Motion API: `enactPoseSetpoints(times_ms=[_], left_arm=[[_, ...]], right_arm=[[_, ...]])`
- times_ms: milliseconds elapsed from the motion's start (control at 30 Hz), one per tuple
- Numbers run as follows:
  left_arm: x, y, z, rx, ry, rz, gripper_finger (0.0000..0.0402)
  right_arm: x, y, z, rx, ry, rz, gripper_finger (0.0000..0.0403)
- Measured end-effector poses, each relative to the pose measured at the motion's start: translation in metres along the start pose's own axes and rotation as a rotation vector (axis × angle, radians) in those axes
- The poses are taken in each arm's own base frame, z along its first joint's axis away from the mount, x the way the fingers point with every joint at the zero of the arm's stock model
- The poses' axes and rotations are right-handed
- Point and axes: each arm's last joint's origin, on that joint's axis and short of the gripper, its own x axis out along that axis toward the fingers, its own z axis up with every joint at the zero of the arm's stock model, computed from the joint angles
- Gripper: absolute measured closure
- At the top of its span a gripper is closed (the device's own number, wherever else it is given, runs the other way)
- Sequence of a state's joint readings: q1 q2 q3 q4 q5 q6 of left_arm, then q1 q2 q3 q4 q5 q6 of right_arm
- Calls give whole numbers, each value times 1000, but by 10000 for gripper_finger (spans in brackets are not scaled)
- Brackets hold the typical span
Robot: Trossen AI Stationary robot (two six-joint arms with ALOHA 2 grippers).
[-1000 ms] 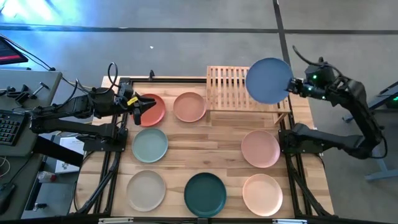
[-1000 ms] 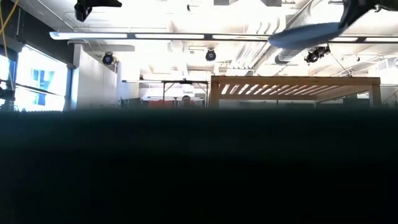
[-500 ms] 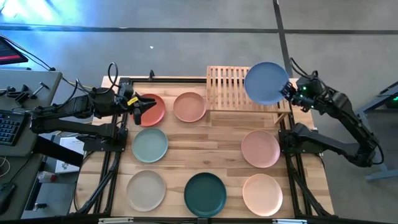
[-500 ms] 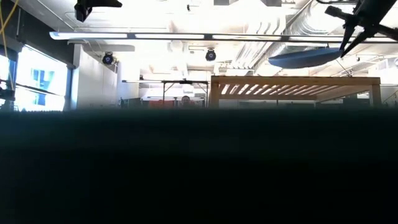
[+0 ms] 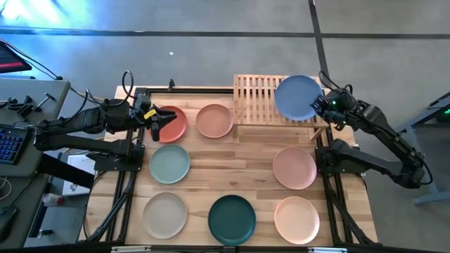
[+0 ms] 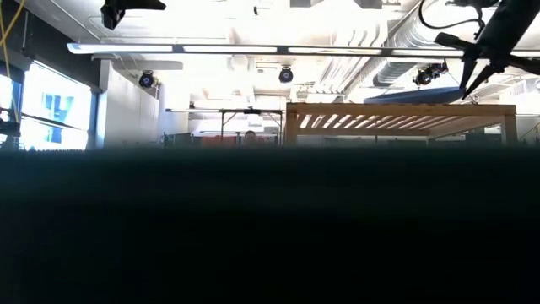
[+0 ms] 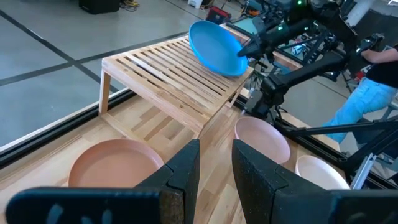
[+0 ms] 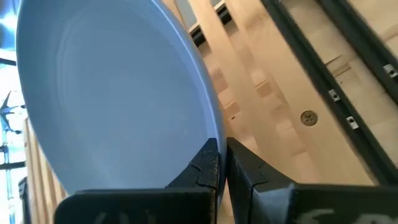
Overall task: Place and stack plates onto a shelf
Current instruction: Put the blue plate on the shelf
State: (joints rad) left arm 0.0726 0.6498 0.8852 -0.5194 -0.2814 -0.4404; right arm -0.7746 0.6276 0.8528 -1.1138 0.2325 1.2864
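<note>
My right gripper is shut on the blue plate, which hovers over the right part of the bamboo shelf. In the low view the blue plate sits edge-on just above the shelf top; I cannot tell whether they touch. My left gripper waits slightly open over the red-orange plate, touching nothing. Lying flat on the table are the peach, sage green, pink, beige, dark teal and cream-pink plates. My right gripper pinches the blue plate's rim on its right side between the two fingers, one on the upper face and one under it. The fingers come steeply down from the table's right. The plate is a little tilted, low over the shelf slats.
The left wrist view shows the shelf with bare slats left of the blue plate, and a person's blue trouser leg beyond the table. A black frame rail runs along each side of the table. A keyboard sits outside the left edge.
My right gripper has come down and a little toward the table's left, still shut on the blue plate. The plate has dropped from high above the shelf to just over its top and has levelled out somewhat.
</note>
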Motion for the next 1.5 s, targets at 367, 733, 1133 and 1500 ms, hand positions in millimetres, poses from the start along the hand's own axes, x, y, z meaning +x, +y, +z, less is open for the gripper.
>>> enactPoseSetpoints(times_ms=[367,733,1133,1500], left_arm=[[8,-2,-2,42,28,10,319],[14,-3,-4,49,49,20,319],[14,-3,-4,48,49,19,319],[14,-3,-4,48,49,19,319]], right_arm=[[4,0,0,11,-13,-52,403],[11,4,0,-8,-36,-102,403],[11,4,1,-7,-53,-107,403],[11,4,1,-11,-66,-111,342]])
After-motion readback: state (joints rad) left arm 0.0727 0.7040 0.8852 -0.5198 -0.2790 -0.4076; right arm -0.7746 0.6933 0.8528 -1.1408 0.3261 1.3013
